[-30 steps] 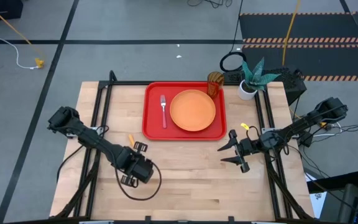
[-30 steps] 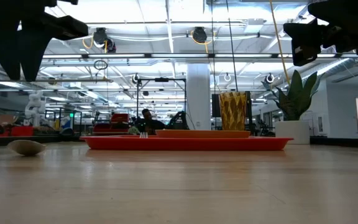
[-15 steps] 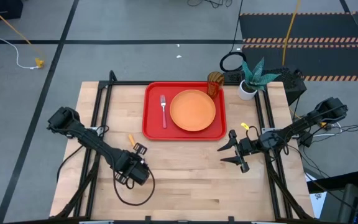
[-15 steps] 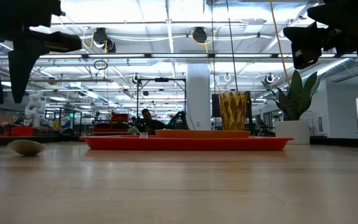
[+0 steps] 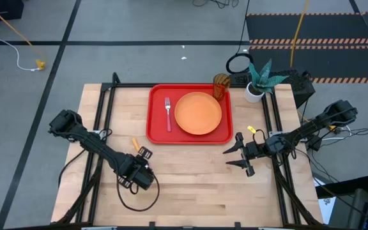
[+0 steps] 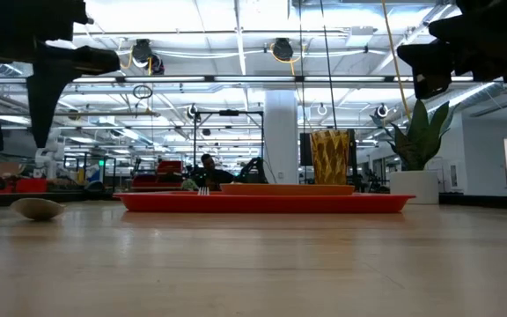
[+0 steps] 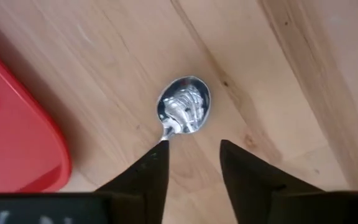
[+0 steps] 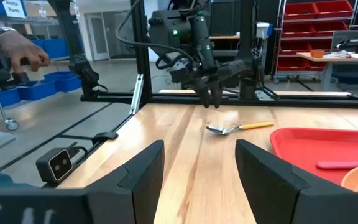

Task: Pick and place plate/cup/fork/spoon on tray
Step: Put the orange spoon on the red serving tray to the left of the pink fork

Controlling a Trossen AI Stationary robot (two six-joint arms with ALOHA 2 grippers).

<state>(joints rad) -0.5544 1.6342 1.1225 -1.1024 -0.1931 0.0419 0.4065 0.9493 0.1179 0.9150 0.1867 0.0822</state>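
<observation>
The red tray [image 5: 157, 131] lies at the table's far middle. On it lie the orange plate [image 5: 198, 113] and the pink-handled fork [image 5: 168, 114]. The amber cup [image 5: 220, 85] stands at the tray's far right corner. The spoon [image 5: 133, 143] lies on the wood left of the tray; its bowl shows in the left wrist view [image 7: 184, 113] and in the low view [image 6: 38, 209]. My left gripper [image 5: 141, 153] is open and hangs above the spoon's bowl, its fingers [image 7: 156, 167] on either side, well above the table. My right gripper [image 5: 234, 152] is open and empty, right of the tray.
A white pot with a green plant [image 5: 255, 89] stands at the far right, beside the cup. A black cable loop [image 5: 139, 195] hangs below my left arm. Bare wood lies across the table's near half. A person's hand [image 8: 23, 56] shows in the room beyond the table.
My left gripper has gone a little toward the table's left edge and down, and now hangs over the spoon's bowl. The spoon has kept still. My right gripper has kept still.
</observation>
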